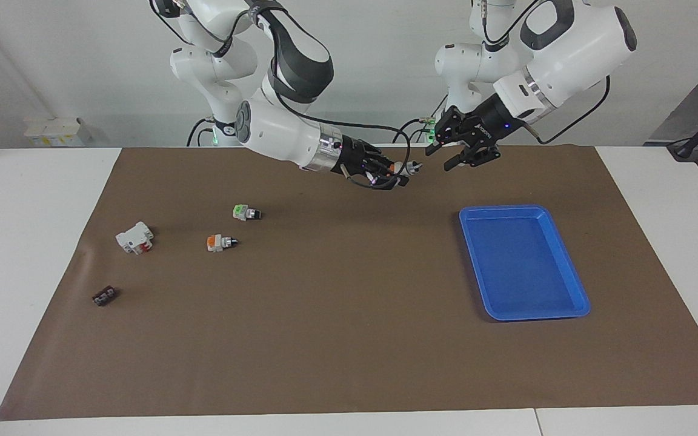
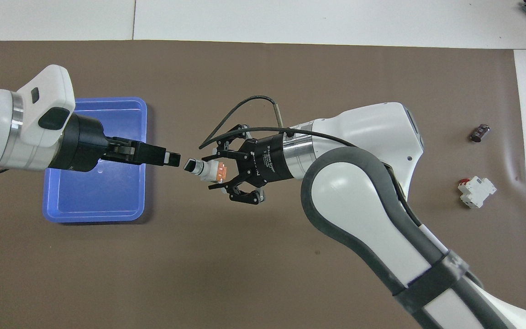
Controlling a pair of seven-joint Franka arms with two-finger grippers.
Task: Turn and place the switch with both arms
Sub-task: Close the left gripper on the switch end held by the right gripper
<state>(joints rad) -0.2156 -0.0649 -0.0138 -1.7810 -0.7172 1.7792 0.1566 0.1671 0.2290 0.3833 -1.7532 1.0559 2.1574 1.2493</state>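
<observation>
White table (image 1: 40, 200) under a brown mat (image 1: 349, 339): blue tray (image 1: 579, 297), two switches (image 1: 220, 243), white block (image 1: 134, 237), small black part (image 1: 103, 296).

Your right arm (image 1: 276, 130) reaches out high over the table and slants down to its gripper, wrist turned sideways, and the right gripper (image 2: 219, 172) has its jaws clamped on the switch (image 2: 206, 168), held in the air with the knob end pointing at the other arm. Your left arm (image 1: 567, 54) slants down toward it, and the left gripper (image 2: 171, 159) sits just short of the knob, not touching.
</observation>
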